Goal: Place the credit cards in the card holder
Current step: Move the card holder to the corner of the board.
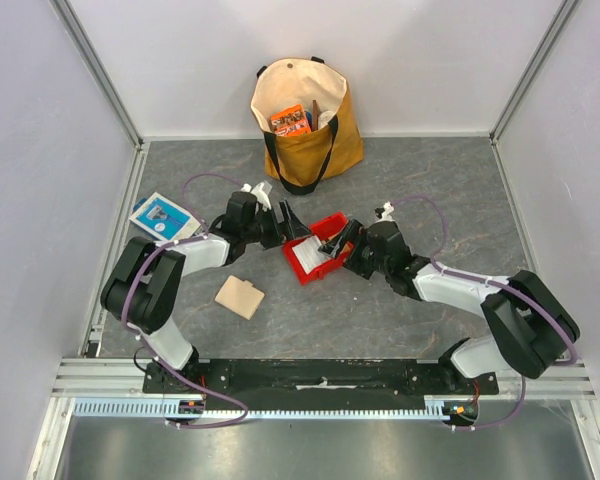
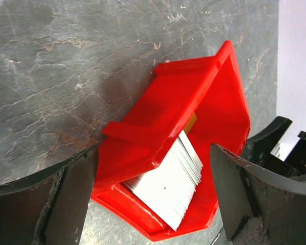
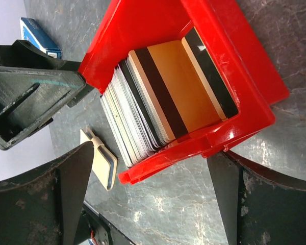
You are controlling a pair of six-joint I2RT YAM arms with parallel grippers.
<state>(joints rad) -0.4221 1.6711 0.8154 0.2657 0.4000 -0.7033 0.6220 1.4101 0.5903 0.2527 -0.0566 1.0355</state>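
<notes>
White walls (image 1: 40, 150) enclose a grey, stone-patterned table (image 1: 410, 320). The left gripper (image 1: 289, 225) and the right gripper (image 1: 340, 238) gape wide and empty on either side of a red tray (image 1: 332, 222) that holds the stacked credit cards (image 1: 310, 258). The card holder (image 1: 240, 297) lies apart on the table, nearer the left arm.

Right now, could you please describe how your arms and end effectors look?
The left arm and right arm have white shells, black joints and looping purple cables. The left end effector and right end effector are black, with two broad wedge-shaped fingers.
</notes>
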